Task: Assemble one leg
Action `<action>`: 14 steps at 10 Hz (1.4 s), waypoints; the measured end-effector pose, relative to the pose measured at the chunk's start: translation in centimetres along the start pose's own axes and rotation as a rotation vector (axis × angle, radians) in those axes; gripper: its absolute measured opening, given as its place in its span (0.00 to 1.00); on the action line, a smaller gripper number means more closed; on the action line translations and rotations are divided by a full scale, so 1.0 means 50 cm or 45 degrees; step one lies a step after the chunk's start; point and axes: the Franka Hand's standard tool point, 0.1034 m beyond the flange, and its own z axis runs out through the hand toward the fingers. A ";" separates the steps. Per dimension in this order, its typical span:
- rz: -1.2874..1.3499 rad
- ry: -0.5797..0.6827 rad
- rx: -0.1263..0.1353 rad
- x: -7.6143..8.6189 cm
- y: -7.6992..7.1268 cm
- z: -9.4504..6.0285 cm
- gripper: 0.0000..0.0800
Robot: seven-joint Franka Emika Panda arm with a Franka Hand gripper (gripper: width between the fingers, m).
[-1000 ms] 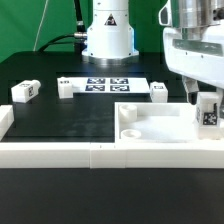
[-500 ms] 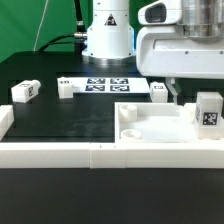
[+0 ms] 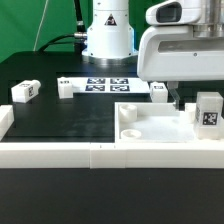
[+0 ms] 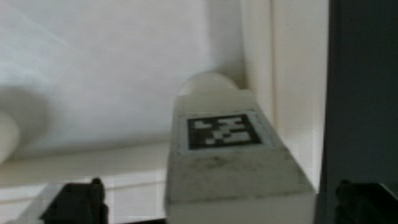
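A leg, a small white block with a black-and-white tag, stands upright in the corner of the large white recessed panel at the exterior view's right. My gripper hangs open just above and slightly left of it, not touching. In the wrist view the leg with its tag lies between my spread dark fingertips, with gaps on both sides. Three more legs lie on the black table: one at the left, one by the marker board, one behind the panel.
The marker board lies at the back middle before the robot base. A long white rail runs along the table's front edge and joins the panel. A round socket sits in the panel's near left corner.
One second ago my gripper was just above the leg at the panel's right corner. It has turned in place, staying open. The leg stays standing.
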 end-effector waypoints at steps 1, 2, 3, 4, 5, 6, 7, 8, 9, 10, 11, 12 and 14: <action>-0.028 0.000 0.001 0.001 0.006 0.000 0.81; -0.035 0.000 0.000 0.002 0.007 0.000 0.81; -0.032 0.000 0.000 0.001 0.007 0.000 0.67; -0.032 0.000 0.000 0.001 0.007 0.000 0.50; -0.032 -0.001 0.000 0.001 0.007 0.001 0.50; -0.032 -0.001 0.000 0.001 0.007 0.001 0.36; -0.031 -0.001 0.000 0.001 0.007 0.001 0.36; 0.021 -0.001 0.001 0.001 0.007 0.001 0.36; 0.033 -0.002 0.001 0.001 0.007 0.002 0.36; 0.129 0.000 0.005 0.001 0.008 0.002 0.36; 0.373 0.007 0.021 0.003 0.011 0.002 0.36; 0.562 0.004 0.027 0.003 0.012 0.003 0.36; 0.854 -0.004 0.028 0.001 0.010 0.003 0.36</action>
